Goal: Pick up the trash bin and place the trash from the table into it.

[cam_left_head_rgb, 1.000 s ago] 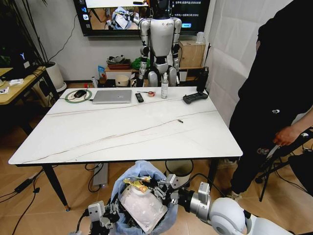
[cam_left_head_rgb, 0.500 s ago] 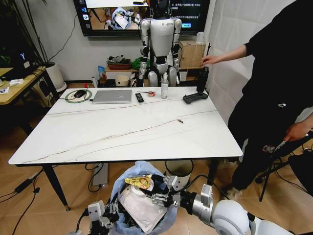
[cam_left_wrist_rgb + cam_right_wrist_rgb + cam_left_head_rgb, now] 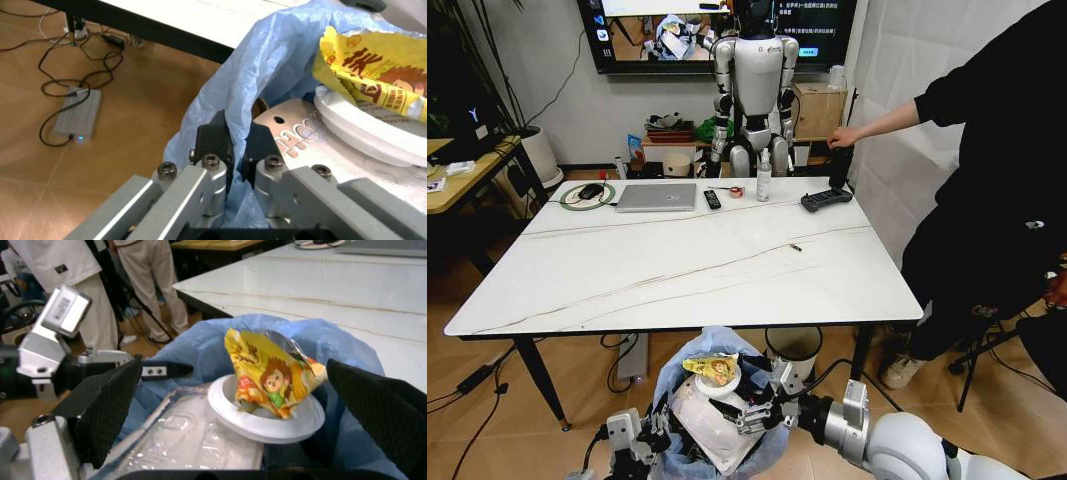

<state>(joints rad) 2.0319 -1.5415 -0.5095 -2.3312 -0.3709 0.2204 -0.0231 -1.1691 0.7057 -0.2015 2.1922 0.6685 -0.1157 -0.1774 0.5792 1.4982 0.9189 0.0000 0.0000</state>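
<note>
On the left, my left gripper [image 3: 233, 155] has its jaws closed on a fold of the blue bag of the trash bin [image 3: 717, 410], so the bin hangs below the near edge of the table [image 3: 627, 270]. In the bin I see a white packet [image 3: 193, 445], a small white plate [image 3: 267, 417] and a yellow wrapper [image 3: 270, 372] on top. On the right, my right gripper [image 3: 230, 405] stands wide apart around the plate, holding nothing, I think. The table seems free of litter.
</note>
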